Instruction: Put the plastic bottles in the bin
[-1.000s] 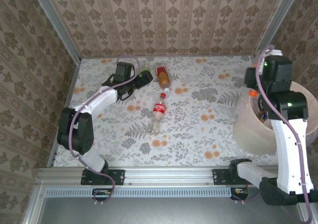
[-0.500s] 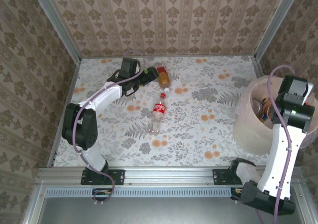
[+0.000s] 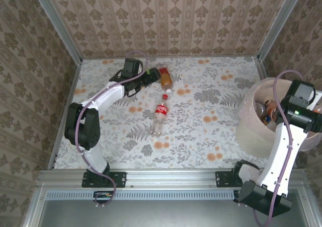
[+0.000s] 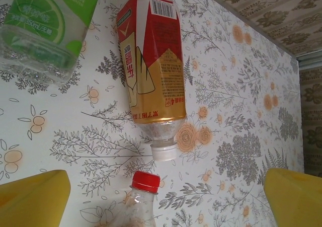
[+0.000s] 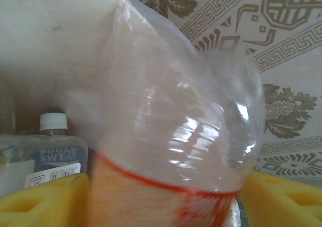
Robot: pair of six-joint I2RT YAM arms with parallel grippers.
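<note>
Three bottles (image 3: 165, 77) on table (image 3: 211, 101) (one Coca-Cola (image 3: 160, 114)); one bin (image 3: 251, 129).

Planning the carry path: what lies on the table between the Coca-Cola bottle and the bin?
Nothing: in the top view the table between Coca-Cola bottle and bin is bare.

1. Wide bare stretch of floral table (image 3: 211, 101) between Coca-Cola bottle (image 3: 160, 115) and bin (image 3: 251, 131).
2. Far left: red-and-gold bottle (image 4: 151, 61) and green-labelled bottle (image 4: 43, 15) side by side, narrow strip of table between.
3. Small gap from its white cap (image 4: 163, 151) to the Coca-Cola cap (image 4: 146, 180).
4. Bin mouth crowded by right arm (image 3: 294, 116) and bottles.
5. Patterned walls (image 3: 166, 20) on three sides.
</note>
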